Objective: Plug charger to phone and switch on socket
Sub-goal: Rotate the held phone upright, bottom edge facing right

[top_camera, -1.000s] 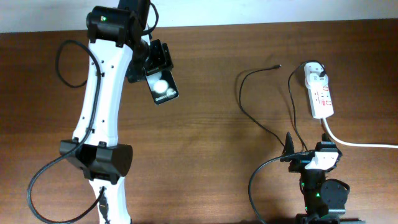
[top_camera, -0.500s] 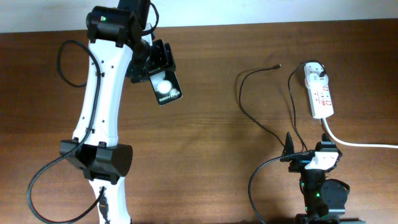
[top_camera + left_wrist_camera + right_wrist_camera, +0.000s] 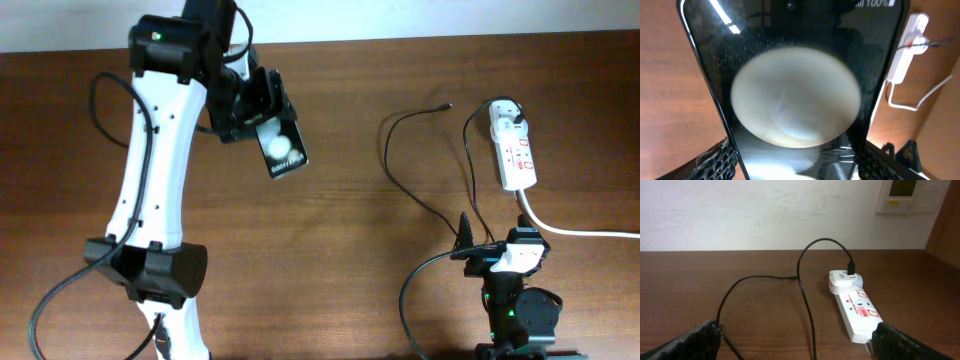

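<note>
The phone (image 3: 283,150), a glossy black slab with a white round spot, hangs above the table's left half with my left gripper (image 3: 260,118) shut on its far end. In the left wrist view the phone (image 3: 795,90) fills the frame, a finger (image 3: 715,160) pressed to each long edge. The charger cable (image 3: 400,170) loops from a white adapter (image 3: 508,115) in the socket (image 3: 517,150); its plug tip (image 3: 445,105) lies loose on the wood. My right gripper (image 3: 500,250) stands open near the front, short of the socket (image 3: 860,312), nothing between its fingers (image 3: 690,342).
The socket's thick white cord (image 3: 580,232) runs off to the right edge. A white wall borders the table's far side (image 3: 765,210). Brown tabletop (image 3: 340,260) lies between the two arms. My left arm's white links (image 3: 160,170) span the left side.
My left gripper has carried the phone to the right and slightly toward the front. The right arm, the cable and the socket have not moved.
</note>
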